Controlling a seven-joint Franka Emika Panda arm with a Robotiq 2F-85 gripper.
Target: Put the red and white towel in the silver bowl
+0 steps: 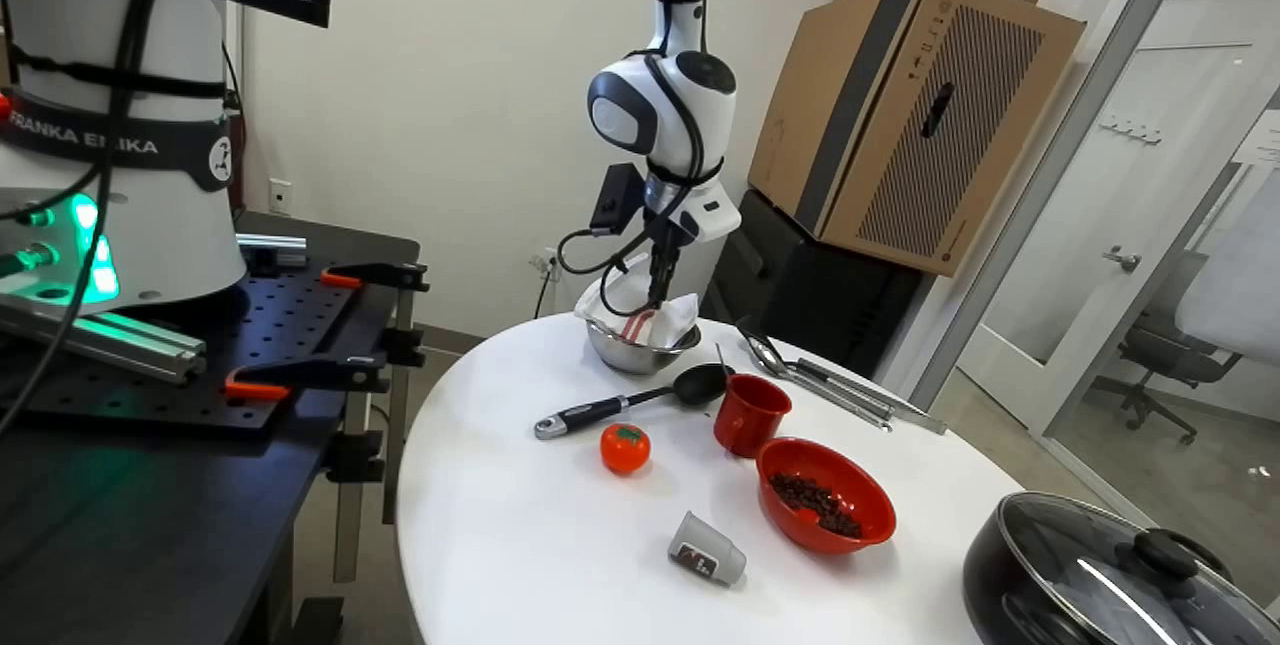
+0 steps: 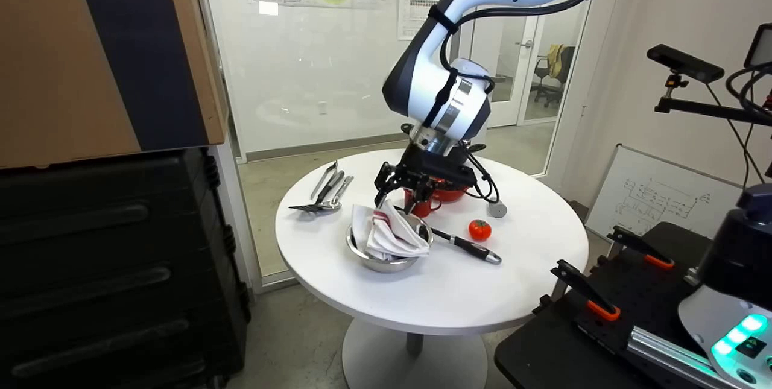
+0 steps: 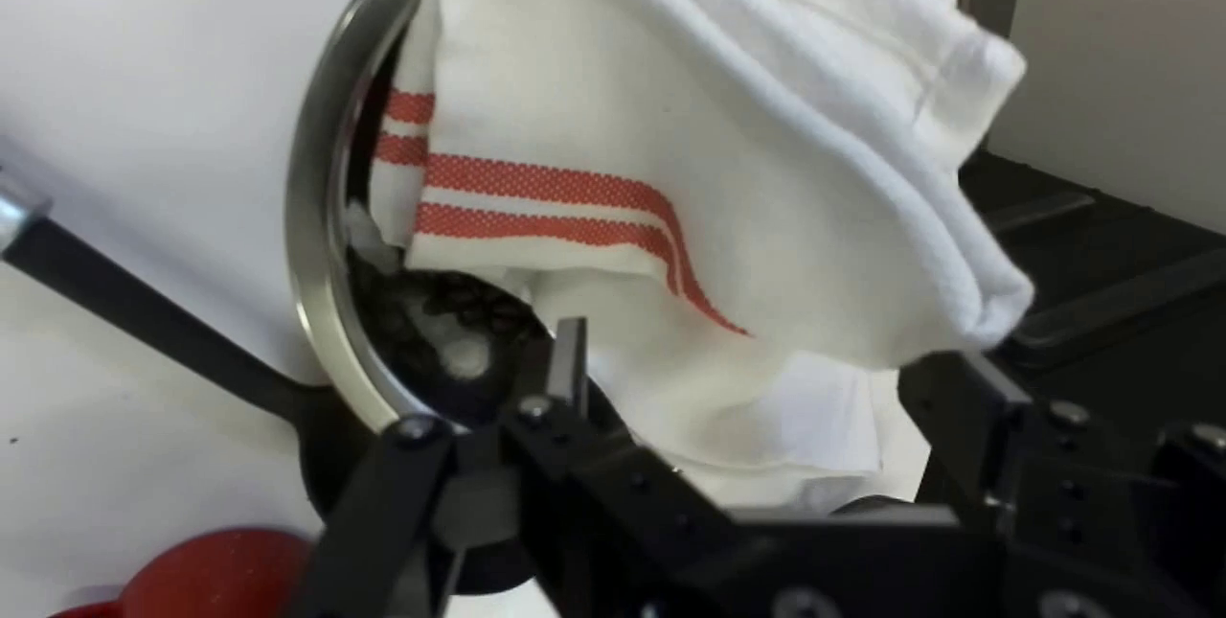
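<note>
A: Counts first.
B: One red and white towel (image 3: 613, 105), one silver bowl (image 2: 389, 265), one red bowl (image 1: 852, 478) with small dark pieces (image 1: 815, 505) in it, one red mug (image 1: 752, 415), one tomato (image 1: 625, 448), one black ladle (image 1: 608, 408), one lidded pot (image 1: 1110, 570). One grey cup (image 1: 706, 547), on its side. Utensils (image 2: 330, 186): three by my count, bunched near the edge of the round worktop (image 1: 510, 535), on the side of the black cases (image 2: 120, 268).
A: Towel's place?
B: In the silver bowl, folds heaped above its rim, a corner hanging over it in an exterior view. Paired red stripes show in the wrist view.
A: Pose?
B: Arm (image 2: 425, 90) hangs from above, bent at the wrist, gripper (image 3: 763, 347) aimed down over the silver bowl. Fingers (image 3: 567, 359) spread well apart; towel shows between the tips in the wrist view. Touching it or not, can't tell.
A: Edges, room?
B: Silver bowl near the edge toward the pale wall (image 1: 450, 125); pot by the edge across from it. Ladle's head just beside the silver bowl, handle pointing to the edge facing the dark bench (image 1: 150, 535). White top shows from tomato and grey cup out to that edge. Tighter on the mug's side: red bowl just beside it.
</note>
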